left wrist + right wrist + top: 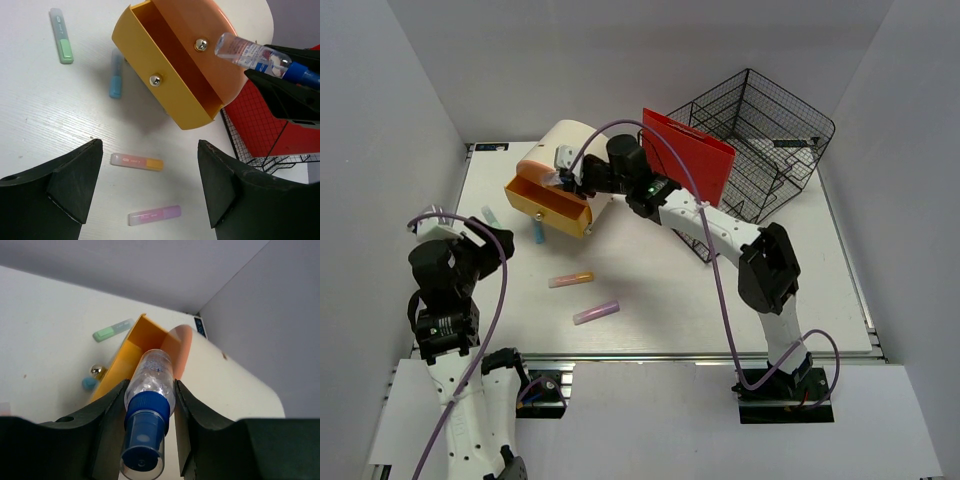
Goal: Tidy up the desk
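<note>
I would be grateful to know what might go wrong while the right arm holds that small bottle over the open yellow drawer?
1. The right gripper grips the bottle near its blue cap, so the long end overhangs. Once released, it may strike the drawer rim and roll onto the desk.
2. The blue highlighter lies close beside the drawer's front, so the open left gripper might bump the drawer when reaching for it.

Left arm [445, 290] folded near base; left gripper [150, 172] wide apart, empty. Right arm [720, 228] stretched forward-left; right gripper [150, 395] clamping clear blue-capped bottle [152, 372].
</note>
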Robot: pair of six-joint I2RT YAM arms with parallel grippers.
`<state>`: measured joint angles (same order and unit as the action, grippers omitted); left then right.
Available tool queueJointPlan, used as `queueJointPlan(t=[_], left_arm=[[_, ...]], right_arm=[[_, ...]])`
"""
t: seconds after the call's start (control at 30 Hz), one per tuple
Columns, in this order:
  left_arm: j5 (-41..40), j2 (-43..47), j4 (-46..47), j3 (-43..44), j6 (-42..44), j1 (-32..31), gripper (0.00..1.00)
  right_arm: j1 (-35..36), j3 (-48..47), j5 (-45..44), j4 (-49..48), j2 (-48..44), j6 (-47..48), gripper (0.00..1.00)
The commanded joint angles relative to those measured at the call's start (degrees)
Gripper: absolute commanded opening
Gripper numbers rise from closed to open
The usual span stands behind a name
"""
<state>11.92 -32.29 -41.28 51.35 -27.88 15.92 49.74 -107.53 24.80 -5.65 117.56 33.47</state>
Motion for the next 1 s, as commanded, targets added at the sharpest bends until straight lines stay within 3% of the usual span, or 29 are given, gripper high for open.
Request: queueJointPlan(t=[0.0,0.33,0.97], left_arm=[[-1.38,0.39,-1.35,-0.2,0.72,0.25,0.86],[-0.5,0.74,-1.09,-1.69,1.34,-0.28,0.86],[0.03,1.01,-0.91,-2.57,1.25,-0.28,0.86]], right_arm=[[0.8,0.12,1.39,-13.41,0.04,2.38,0.0],[0.89,4.51,11.41,-15.18,-0.84,7.65,0.0],[2.47,-1.63,1.93,-20.45,9.26,9.42,0.0]])
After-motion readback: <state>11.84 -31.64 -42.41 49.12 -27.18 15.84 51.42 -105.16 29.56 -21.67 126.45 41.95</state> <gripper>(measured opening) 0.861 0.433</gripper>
